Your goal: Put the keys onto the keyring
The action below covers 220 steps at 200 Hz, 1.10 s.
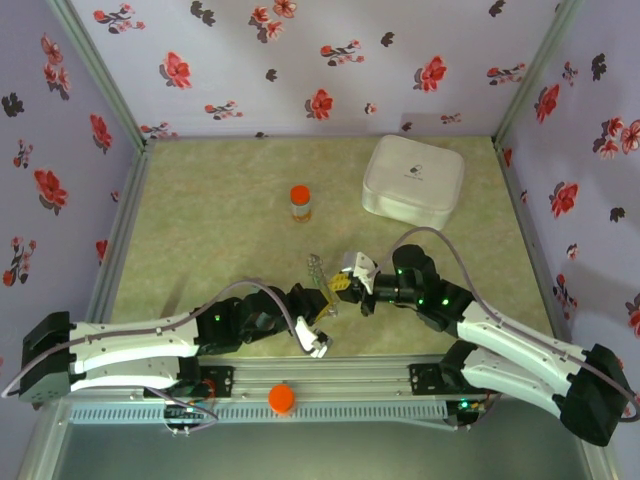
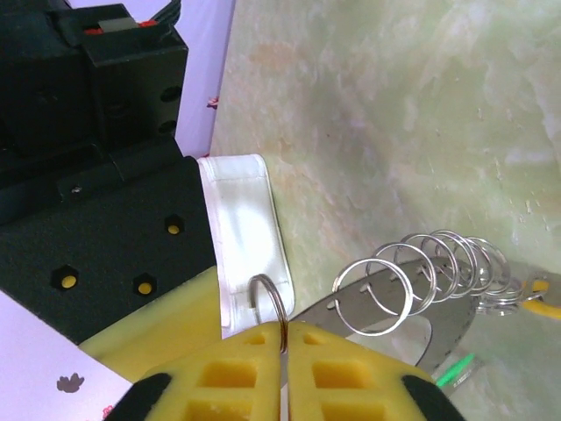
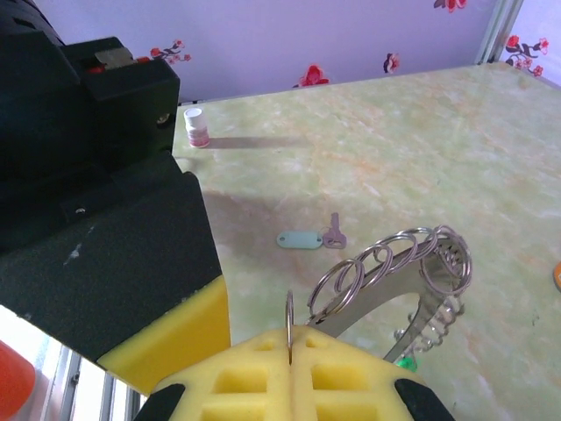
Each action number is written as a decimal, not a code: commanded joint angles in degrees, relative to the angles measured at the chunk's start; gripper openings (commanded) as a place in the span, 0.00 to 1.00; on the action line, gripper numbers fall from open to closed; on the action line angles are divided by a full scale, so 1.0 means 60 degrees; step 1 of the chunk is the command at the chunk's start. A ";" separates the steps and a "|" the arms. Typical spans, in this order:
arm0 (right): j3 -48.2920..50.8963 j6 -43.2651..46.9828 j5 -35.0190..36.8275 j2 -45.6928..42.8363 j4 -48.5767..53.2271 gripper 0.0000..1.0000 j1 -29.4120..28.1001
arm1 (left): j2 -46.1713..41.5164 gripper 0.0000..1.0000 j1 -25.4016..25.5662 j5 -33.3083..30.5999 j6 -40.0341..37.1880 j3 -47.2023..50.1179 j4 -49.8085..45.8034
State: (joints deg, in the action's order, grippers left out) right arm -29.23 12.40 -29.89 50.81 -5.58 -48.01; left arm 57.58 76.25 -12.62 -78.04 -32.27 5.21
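The keyring (image 2: 386, 294) is a flat grey metal band carrying several small split rings (image 2: 438, 263). It stands between the arms in the top view (image 1: 318, 268). My left gripper (image 2: 284, 338) is shut, its yellow pads pinching one small split ring (image 2: 267, 294). My right gripper (image 3: 289, 346) is also shut on a small split ring (image 3: 288, 311), just beside the keyring band (image 3: 372, 298). The two grippers meet tip to tip (image 1: 326, 303) (image 1: 341, 283). A purple key (image 3: 334, 233) with a teal tag lies on the table. Green (image 2: 456, 371) and yellow (image 2: 545, 304) key heads hang off the keyring.
An orange-capped bottle (image 1: 300, 203) stands mid-table and a white square box (image 1: 413, 180) at the back right. A small white bottle (image 3: 195, 127) stands near the wall. An orange knob (image 1: 282, 398) sits on the front rail. Flowered walls close three sides.
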 commanded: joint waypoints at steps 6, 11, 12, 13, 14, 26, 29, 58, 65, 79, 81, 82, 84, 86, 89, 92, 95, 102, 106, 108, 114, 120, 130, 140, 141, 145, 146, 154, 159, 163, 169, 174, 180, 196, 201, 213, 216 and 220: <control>-0.0432 0.0108 0.0049 -0.0202 -0.0432 0.00 -0.0094 | -0.0009 0.05 0.0051 -0.0286 -0.0020 -0.0161 -0.0366; -0.0438 0.0115 0.0079 -0.0217 -0.0405 0.00 -0.0087 | -0.0043 0.04 0.0051 -0.0288 -0.0002 -0.0133 -0.0322; -0.0441 0.0115 0.0084 -0.0219 -0.0396 0.00 -0.0086 | -0.0052 0.04 0.0051 -0.0300 -0.0002 -0.0131 -0.0317; -0.0443 0.0108 0.0101 -0.0212 -0.0385 0.00 -0.0085 | -0.0056 0.04 0.0051 -0.0300 0.0006 -0.0130 -0.0300; -0.0444 0.0104 0.0117 -0.0217 -0.0371 0.00 -0.0085 | -0.0066 0.04 0.0058 -0.0299 0.0010 -0.0122 -0.0284; -0.0491 0.0087 0.0325 -0.0262 -0.0240 0.00 -0.0125 | -0.0125 0.02 0.0035 -0.0328 0.0103 -0.0038 -0.0125; -0.0489 0.0086 0.0397 -0.0275 -0.0208 0.00 -0.0141 | -0.0131 0.02 0.0014 -0.0333 0.0122 -0.0015 -0.0067; -0.0458 0.0230 0.0890 -0.0295 0.0094 0.00 -0.0233 | -0.0344 0.00 -0.0036 -0.0228 0.0881 0.0485 0.1311; -0.0425 0.0262 0.0973 -0.0286 0.0110 0.00 -0.0251 | -0.0369 0.00 -0.0051 -0.0170 0.1153 0.0612 0.1716; -0.0337 0.0382 0.1011 -0.0286 0.0109 0.01 -0.0265 | -0.0395 0.00 -0.0077 -0.0122 0.1639 0.0814 0.2177; -0.0315 0.0391 0.1008 -0.0274 0.0117 0.02 -0.0265 | -0.0397 0.00 -0.0073 -0.0112 0.1698 0.0854 0.2207; -0.0314 0.0392 0.1017 -0.0269 0.0121 0.02 -0.0270 | -0.0383 0.00 -0.0070 -0.0110 0.1727 0.0868 0.2215; -0.0310 0.0393 0.1024 -0.0269 0.0124 0.02 -0.0281 | -0.0372 0.00 -0.0089 -0.0109 0.1775 0.0889 0.2231; -0.0301 0.0383 0.1037 -0.0273 0.0114 0.03 -0.0280 | -0.0366 0.00 -0.0112 -0.0097 0.1824 0.0913 0.2243; -0.0281 0.0379 0.1055 -0.0258 0.0104 0.04 -0.0276 | -0.0350 0.00 -0.0123 -0.0098 0.1895 0.0953 0.2269; -0.0263 0.0379 0.1098 -0.0262 0.0097 0.06 -0.0286 | -0.0326 0.00 -0.0138 -0.0092 0.1977 0.1002 0.2305; -0.0248 0.0379 0.1127 -0.0257 0.0083 0.08 -0.0287 | -0.0305 0.00 -0.0154 -0.0075 0.2044 0.1056 0.2353; -0.0215 0.0351 0.1235 -0.0243 0.0052 0.11 -0.0288 | -0.0243 0.00 -0.0226 -0.0038 0.2233 0.1184 0.2470; -0.0211 0.0350 0.1283 -0.0243 0.0038 0.13 -0.0286 | -0.0210 0.00 -0.0253 -0.0012 0.2319 0.1269 0.2530; -0.0211 0.0350 0.1318 -0.0241 0.0037 0.14 -0.0285 | -0.0197 0.00 -0.0267 0.0000 0.2355 0.1297 0.2548; -0.0210 0.0350 0.1410 -0.0245 0.0037 0.18 -0.0304 | -0.0138 0.00 -0.0293 0.0021 0.2420 0.1383 0.2623; -0.0211 0.0346 0.1554 -0.0274 0.0030 0.22 -0.0303 | -0.0068 0.00 -0.0307 0.0012 0.2504 0.1486 0.2727; -0.0200 0.0357 0.1774 -0.0346 0.0055 0.27 -0.0311 | 0.0002 0.00 -0.0330 0.0009 0.2623 0.1606 0.2888; -0.0175 0.0424 0.2025 -0.0533 0.0092 0.32 -0.0306 | 0.0049 0.00 -0.0350 0.0016 0.2711 0.1686 0.3038; -0.0171 0.0431 0.2060 -0.0553 0.0086 0.33 -0.0312 | 0.0045 0.00 -0.0355 0.0012 0.2717 0.1701 0.3055; -0.0149 0.0458 0.2212 -0.0647 0.0106 0.35 -0.0318 | 0.0042 0.00 -0.0363 0.0015 0.2745 0.1723 0.3115; -0.0143 0.0463 0.2249 -0.0676 0.0108 0.35 -0.0319 | 0.0042 0.00 -0.0361 0.0019 0.2749 0.1727 0.3123; -0.0066 0.0554 0.2607 -0.0922 0.0132 0.37 -0.0318 | 0.0019 0.00 -0.0374 -0.0004 0.2808 0.1767 0.3200; 0.0009 0.0623 0.2836 -0.1136 0.0158 0.38 -0.0316 | -0.0016 0.00 -0.0394 0.0005 0.2846 0.1782 0.3243; 0.0068 0.0694 0.3006 -0.1311 0.0188 0.39 -0.0299 | -0.0038 0.00 -0.0407 0.0009 0.2889 0.1797 0.3272; 0.0155 0.0816 0.3221 -0.1571 0.0232 0.39 -0.0302 | -0.0080 0.00 -0.0423 0.0009 0.2924 0.1818 0.3291; 0.0247 0.0911 0.3358 -0.1781 0.0265 0.40 -0.0296 | -0.0110 0.00 -0.0422 0.0017 0.2964 0.1844 0.3313; 0.0358 0.1053 0.3472 -0.2017 0.0292 0.40 -0.0292 | -0.0152 0.00 -0.0458 0.0038 0.3031 0.1883 0.3349; 0.0558 0.1609 0.3209 -0.2408 0.0652 0.40 -0.0317 | -0.0253 0.00 -0.0498 0.0158 0.3252 0.1991 0.3415; 0.0604 0.1804 0.3079 -0.2432 0.0805 0.39 -0.0345 | -0.0265 0.00 -0.0514 0.0194 0.3338 0.2022 0.3436; 0.0631 0.2082 0.3016 -0.2307 0.1141 0.36 -0.0566 | -0.0270 0.00 -0.0524 0.0217 0.3473 0.2067 0.3481; 0.0625 0.2091 0.3049 -0.2261 0.1199 0.36 -0.0648 | -0.0279 0.00 -0.0523 0.0225 0.3496 0.2075 0.3482; 0.0614 0.2106 0.3072 -0.2196 0.1250 0.36 -0.0747 | -0.0281 0.00 -0.0527 0.0215 0.3527 0.2082 0.3469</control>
State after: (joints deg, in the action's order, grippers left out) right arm -26.81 20.40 -12.56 36.53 -2.33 -50.11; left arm 56.90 73.49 -12.49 -60.20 -21.02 22.96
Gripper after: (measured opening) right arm 0.368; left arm 0.063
